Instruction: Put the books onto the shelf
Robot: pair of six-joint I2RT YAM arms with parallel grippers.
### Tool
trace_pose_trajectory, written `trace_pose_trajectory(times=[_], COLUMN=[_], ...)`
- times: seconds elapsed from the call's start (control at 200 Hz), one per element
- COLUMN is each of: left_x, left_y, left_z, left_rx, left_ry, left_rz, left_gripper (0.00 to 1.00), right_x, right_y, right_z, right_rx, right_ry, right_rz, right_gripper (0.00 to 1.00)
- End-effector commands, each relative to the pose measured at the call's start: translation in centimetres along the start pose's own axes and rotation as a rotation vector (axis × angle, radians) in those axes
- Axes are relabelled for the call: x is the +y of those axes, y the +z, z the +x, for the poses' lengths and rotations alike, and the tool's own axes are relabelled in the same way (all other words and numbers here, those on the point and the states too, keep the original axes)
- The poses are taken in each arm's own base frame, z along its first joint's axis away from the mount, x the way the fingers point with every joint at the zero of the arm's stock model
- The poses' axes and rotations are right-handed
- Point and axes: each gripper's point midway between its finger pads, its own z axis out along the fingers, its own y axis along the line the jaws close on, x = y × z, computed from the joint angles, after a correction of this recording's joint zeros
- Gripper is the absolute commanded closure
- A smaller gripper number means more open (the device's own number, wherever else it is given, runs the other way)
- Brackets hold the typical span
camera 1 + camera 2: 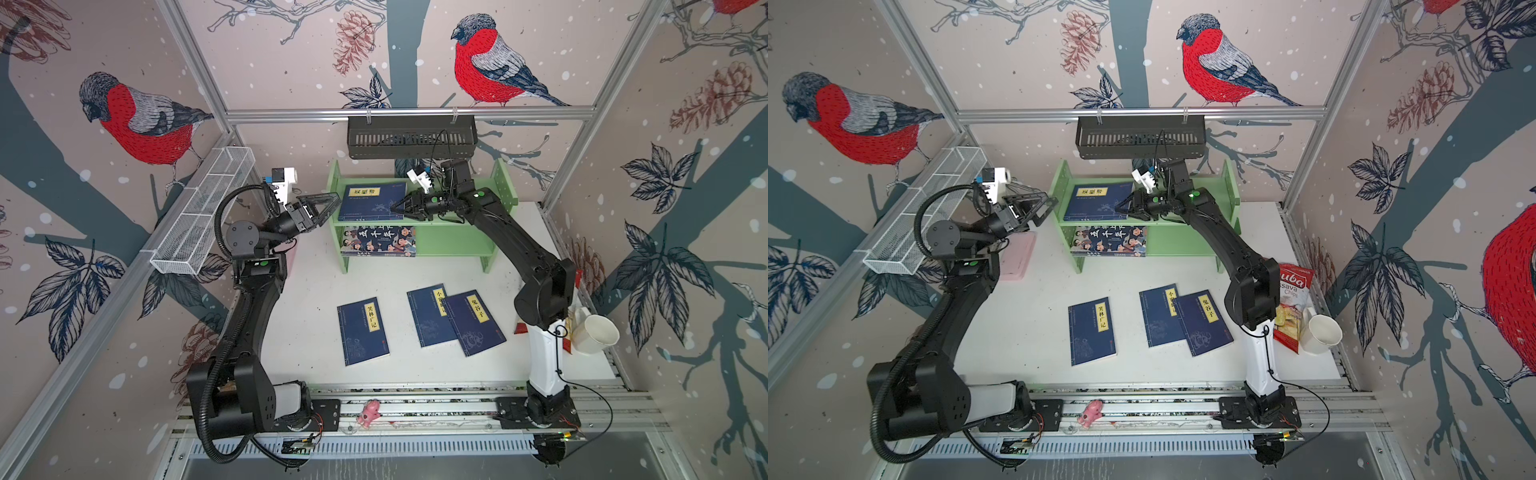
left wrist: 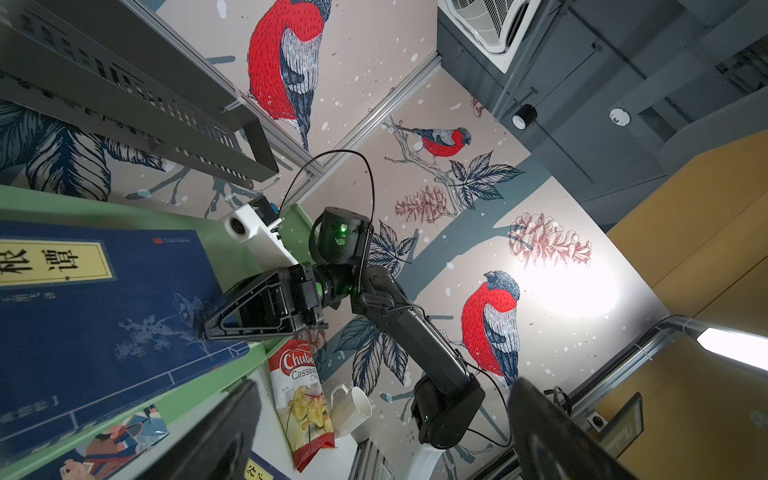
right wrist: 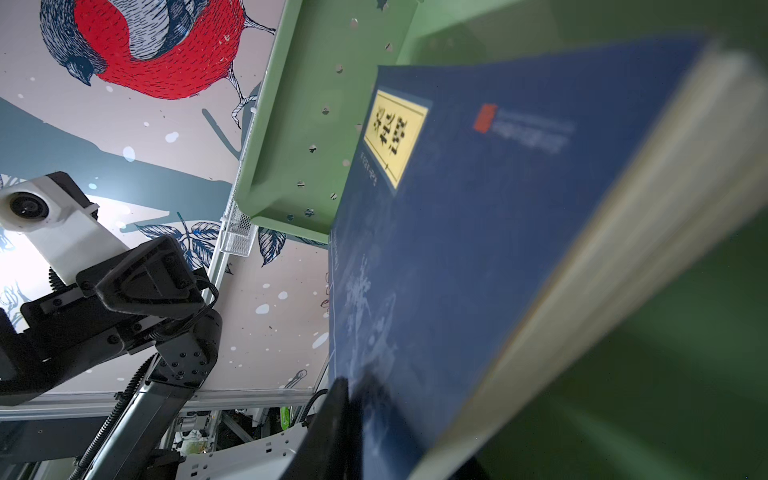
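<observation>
Nearest you, three navy books with yellow title labels lie flat on the table point(image 1: 307, 332). The left book point(image 1: 363, 331) lies alone, and the right book point(image 1: 473, 322) overlaps a side of the middle book point(image 1: 426, 318). Each has its long axis running near to far, with the far end leaning a little left and the label at the far right corner. Behind them stands the green shelf point(image 1: 453, 245). On its lower tier, at the left end, the cartoon book point(image 1: 378, 241) lies flat with its long axis along the tier. It has coloured figures under a large title. On the upper tier, also at the left end, the top book point(image 1: 370, 201) lies cover up. It is navy too, its long axis runs along the tier, and its yellow label is at the far left, so its head points left. Your right fingers point(image 1: 405, 203) stand narrow around that book's right edge, and you cannot tell whether they grip it. Your left fingers point(image 1: 318, 219) are spread wide and empty, just left of the shelf's left panel, pointing toward it.
</observation>
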Motion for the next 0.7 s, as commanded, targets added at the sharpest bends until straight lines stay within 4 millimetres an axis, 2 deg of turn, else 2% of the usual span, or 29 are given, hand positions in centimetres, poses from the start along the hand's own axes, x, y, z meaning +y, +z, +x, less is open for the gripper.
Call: trace_pose_trajectory(times=[0.0, 0.22, 0.485, 0.695], left_x=[-1.1, -1.2, -1.2, -0.8], left_y=[-0.1, -0.1, -0.1, -0.1], left_z=[0.0, 0.0, 0.0, 0.0], left_rx=[-0.004, -0.003, -0.006, -0.010], left_ry=[0.041, 0.046, 0.044, 0.062], left_rz=[0.024, 0.027, 0.024, 0.001], left_gripper=[0.07, 0.07, 0.07, 0.07], right_x=[0.0, -0.1, 0.1, -1.3], right_y=[0.0, -0.4, -1.1, -1.9], right_z=[0.1, 0.0, -1.0, -1.4], right_rx=[0.006, -0.003, -0.038, -0.070], right_ry=[-0.014, -0.013, -0.022, -0.034], right_rz=[0.016, 0.042, 0.120, 0.271], right_gripper=[0.64, 0.44, 0.38, 0.35])
